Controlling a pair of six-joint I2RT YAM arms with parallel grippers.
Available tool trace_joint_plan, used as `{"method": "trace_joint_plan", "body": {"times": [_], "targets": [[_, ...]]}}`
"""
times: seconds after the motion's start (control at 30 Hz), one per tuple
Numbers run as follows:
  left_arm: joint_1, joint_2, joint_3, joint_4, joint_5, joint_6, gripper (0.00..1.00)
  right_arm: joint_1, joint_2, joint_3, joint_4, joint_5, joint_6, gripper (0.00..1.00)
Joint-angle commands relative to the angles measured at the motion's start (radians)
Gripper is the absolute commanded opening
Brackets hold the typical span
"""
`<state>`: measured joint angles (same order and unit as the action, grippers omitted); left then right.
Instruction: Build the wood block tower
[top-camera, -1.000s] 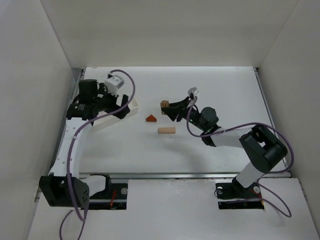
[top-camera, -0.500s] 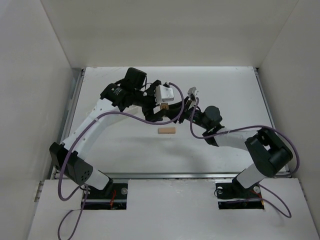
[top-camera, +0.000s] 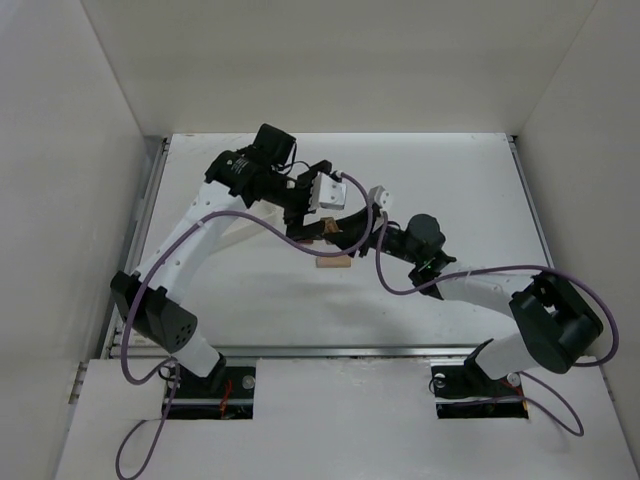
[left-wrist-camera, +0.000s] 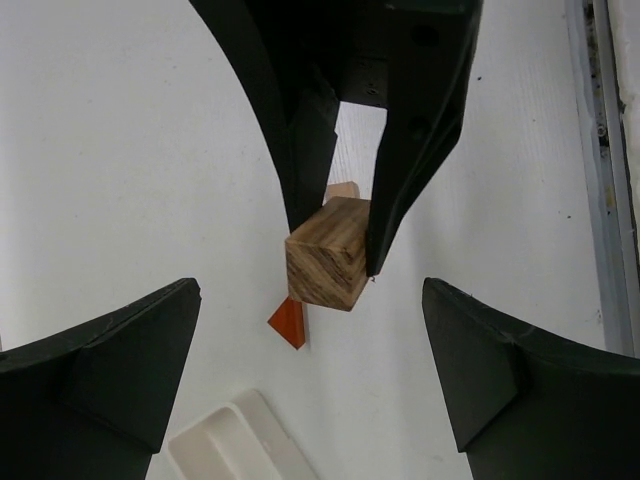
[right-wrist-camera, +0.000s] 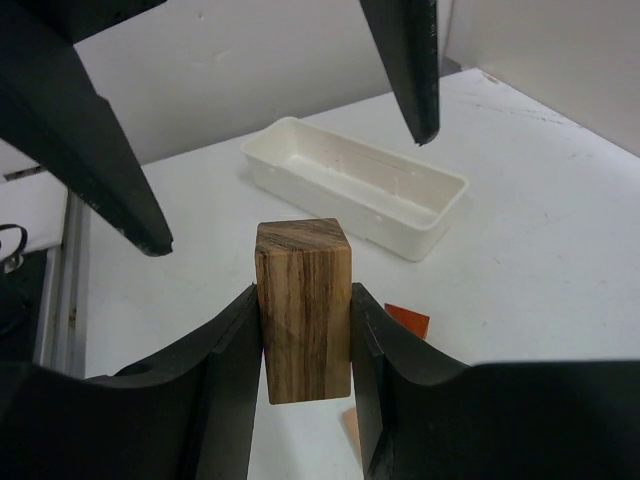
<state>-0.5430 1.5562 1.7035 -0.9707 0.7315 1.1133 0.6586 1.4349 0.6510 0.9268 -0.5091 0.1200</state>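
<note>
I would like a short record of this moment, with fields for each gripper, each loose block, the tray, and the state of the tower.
left gripper: open, fingers spread wide on either side of the held block, not touching it
right gripper: shut on the dark-grained wood block, which stands upright between its fingers
red triangular piece: loose on the table
pale tan bar: loose on the table, not gripped
white tray: on the table, apart from the blocks
tower: nothing stacked yet
</note>
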Motion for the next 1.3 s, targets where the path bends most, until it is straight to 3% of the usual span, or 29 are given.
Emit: {"method": "trace_joint_plan", "body": {"times": [0.0, 0.1, 0.23, 0.5, 0.77, 1.03, 1.27], "targets": [[0.015, 0.042, 0.076, -0.094, 0.097, 0.034, 0.9, 0.016, -0.024, 0.005, -0.019, -0.005, -0.085, 0.0], [0.015, 0.067, 0.085, -0.094, 0.085, 0.023, 0.83, 0.016, -0.014, 0.015, -0.031, -0.014, -0.094, 0.0], [0.015, 0.067, 0.061, -0.082, 0.013, 0.036, 0.84, 0.026, -0.014, 0.015, -0.031, -0.014, -0.105, 0.0], [0.015, 0.099, 0.082, 0.015, 0.082, -0.113, 0.8, 0.035, -0.024, 0.024, -0.054, -0.025, -0.115, 0.0], [0.015, 0.133, 0.054, -0.035, 0.04, -0.083, 0.72, 0.035, -0.042, 0.024, -0.063, -0.006, -0.125, 0.0], [0.015, 0.142, 0.076, -0.128, 0.084, 0.0, 0.75, 0.035, -0.042, 0.035, -0.063, 0.017, -0.125, 0.0], [0.015, 0.088, 0.024, -0.02, 0.066, -0.061, 0.71, 0.044, -0.033, 0.053, -0.063, 0.004, -0.125, 0.0]]}}
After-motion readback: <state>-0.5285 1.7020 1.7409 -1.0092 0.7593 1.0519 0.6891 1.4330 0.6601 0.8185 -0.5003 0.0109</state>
